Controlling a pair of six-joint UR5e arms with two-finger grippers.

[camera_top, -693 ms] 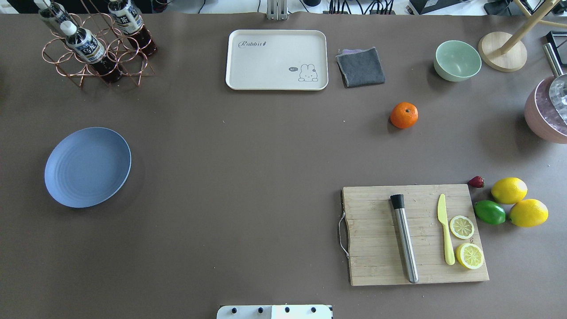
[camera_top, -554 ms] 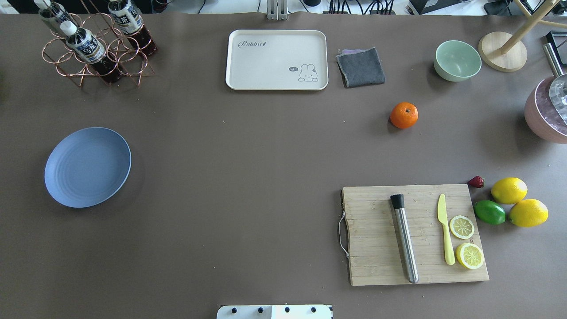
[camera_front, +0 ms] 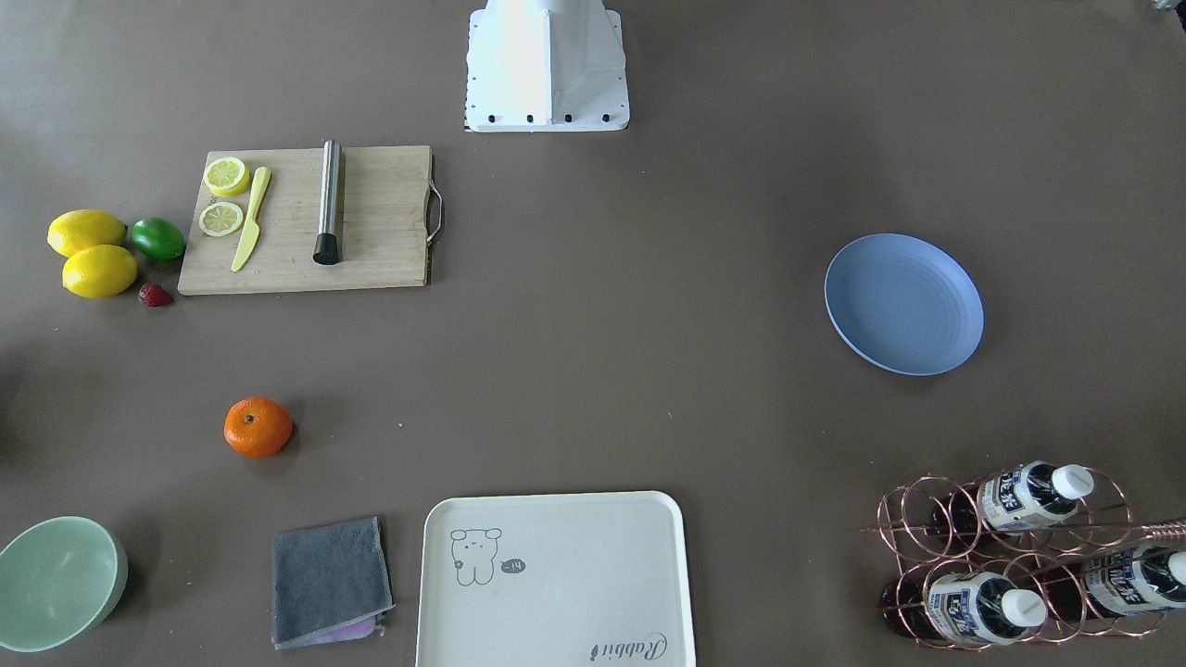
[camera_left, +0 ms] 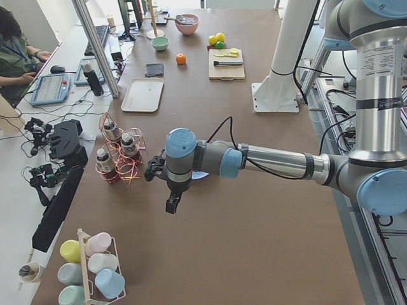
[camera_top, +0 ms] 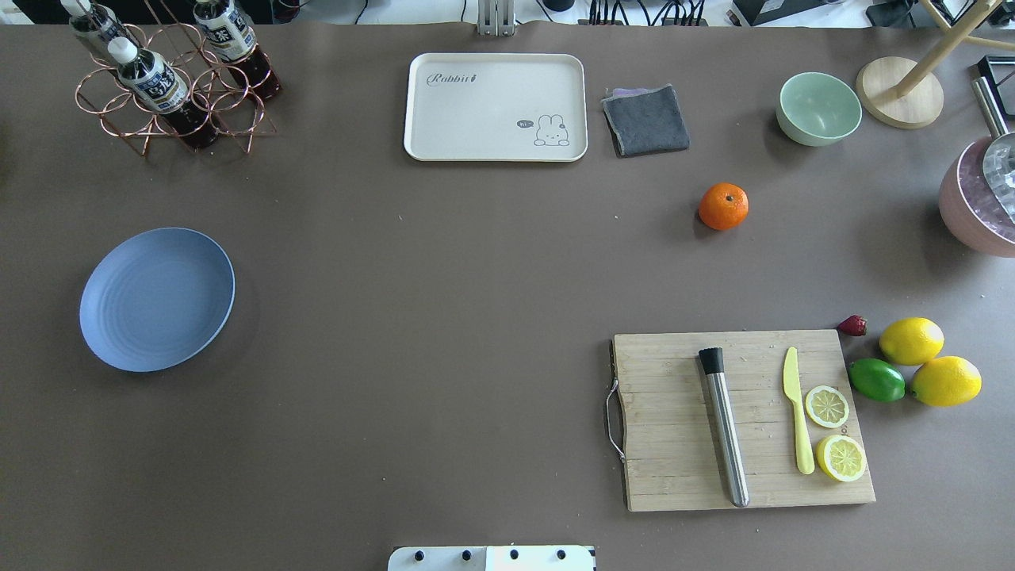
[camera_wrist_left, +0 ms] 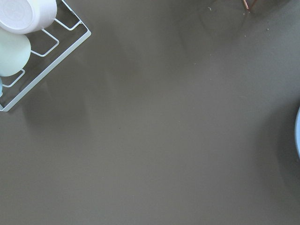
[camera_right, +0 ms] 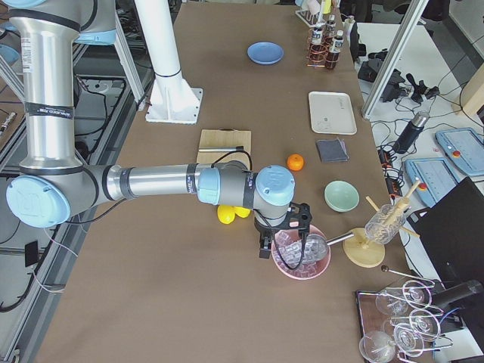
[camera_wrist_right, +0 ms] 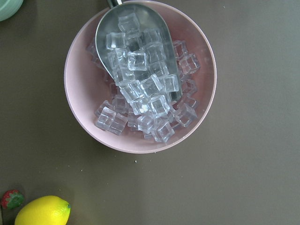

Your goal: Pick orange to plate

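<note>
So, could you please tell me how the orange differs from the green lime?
The orange is round and bright orange; the lime is oval and green. The orange sits alone on the table, whereas the lime lies clustered with two lemons beside the cutting board. Both are whole fruits of similar size.

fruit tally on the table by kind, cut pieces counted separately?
small round bright-orange mandarin: 1
whole yellow lemons: 2
glossy green lime: 1
small red strawberry: 1
cut yellow lemon slices, on the wooden cutting board: 2
Total: 7
</note>
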